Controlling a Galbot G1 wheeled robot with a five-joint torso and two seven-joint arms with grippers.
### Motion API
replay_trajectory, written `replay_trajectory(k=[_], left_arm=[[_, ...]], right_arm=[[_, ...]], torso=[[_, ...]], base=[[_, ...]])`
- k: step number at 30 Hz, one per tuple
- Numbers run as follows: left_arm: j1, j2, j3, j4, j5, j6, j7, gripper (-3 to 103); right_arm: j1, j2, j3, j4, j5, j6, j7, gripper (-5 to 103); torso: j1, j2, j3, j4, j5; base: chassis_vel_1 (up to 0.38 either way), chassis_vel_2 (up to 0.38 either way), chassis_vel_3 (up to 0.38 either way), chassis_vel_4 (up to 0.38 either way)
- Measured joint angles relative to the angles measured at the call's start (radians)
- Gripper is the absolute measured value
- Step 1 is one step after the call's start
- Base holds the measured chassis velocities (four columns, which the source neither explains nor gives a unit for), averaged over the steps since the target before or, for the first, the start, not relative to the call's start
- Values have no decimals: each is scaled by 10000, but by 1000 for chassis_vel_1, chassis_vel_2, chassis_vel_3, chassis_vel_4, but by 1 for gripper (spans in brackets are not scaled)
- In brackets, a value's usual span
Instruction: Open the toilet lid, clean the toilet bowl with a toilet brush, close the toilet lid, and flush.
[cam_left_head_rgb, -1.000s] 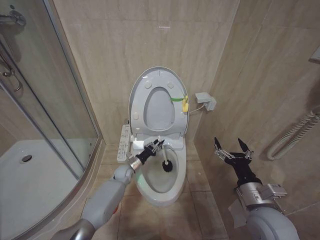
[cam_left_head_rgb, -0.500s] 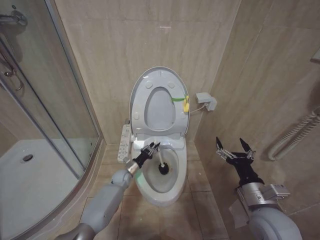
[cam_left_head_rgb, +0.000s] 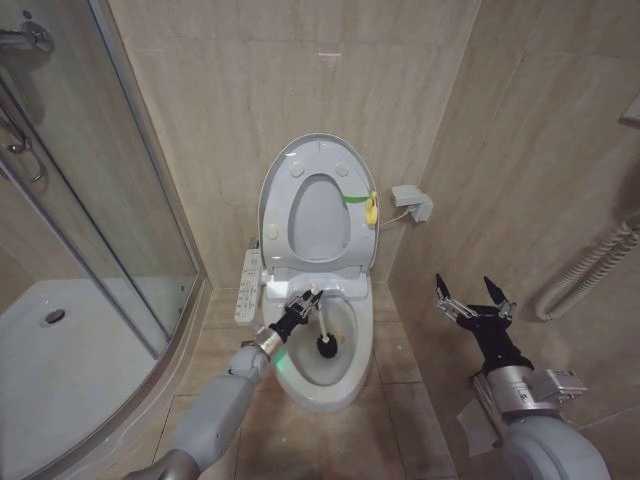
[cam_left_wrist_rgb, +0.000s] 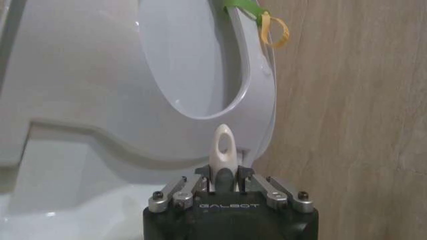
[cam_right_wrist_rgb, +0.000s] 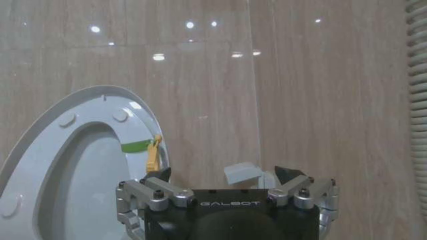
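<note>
The toilet lid (cam_left_head_rgb: 316, 155) stands upright against the back wall with the seat raised against it. Below it the white toilet bowl (cam_left_head_rgb: 345, 385) lies open. My left gripper (cam_left_head_rgb: 301, 309) is shut on the white handle of the toilet brush (cam_left_head_rgb: 321, 322), over the bowl's left rim. The black brush head (cam_left_head_rgb: 327, 347) sits down inside the bowl. In the left wrist view the handle's looped end (cam_left_wrist_rgb: 223, 149) sticks up between the fingers, with the raised lid (cam_left_wrist_rgb: 80, 75) behind. My right gripper (cam_left_head_rgb: 473, 302) hangs open by the right wall, away from the toilet.
A glass shower enclosure (cam_left_head_rgb: 90, 250) stands to the left. The bidet control panel (cam_left_head_rgb: 247, 284) juts from the toilet's left side. A white wall box (cam_left_head_rgb: 412, 203) and a corrugated hose (cam_left_head_rgb: 585, 270) are on the right wall. Tiled floor surrounds the toilet.
My left gripper and the brush have shifted slightly lower and toward the bowl's middle, the black head going deeper. The right arm has drifted a little.
</note>
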Motion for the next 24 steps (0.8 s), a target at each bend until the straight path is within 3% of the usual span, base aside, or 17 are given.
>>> replay_trajectory(k=[10,20,24], left_arm=[[-489,-371,-21,-157,-135,-221,-310,26],[327,-182,-269,270,-245,-347,-42,26],[186,-206,-210,-14,-539,-299,-133,26]], right_arm=[[81,-26,-139,-49,-6,-35,11,100],[-30,11,-71,-24,-6,28,-28,100],[-55,5,-57,7,-4,41,-32,100]], torso=[[1,0,0,-11,0],[-1,1,-1,2,1],[0,-1,1,-7,-1]], base=[[0,0,0,0],[0,0,0,0],[0,0,0,0]])
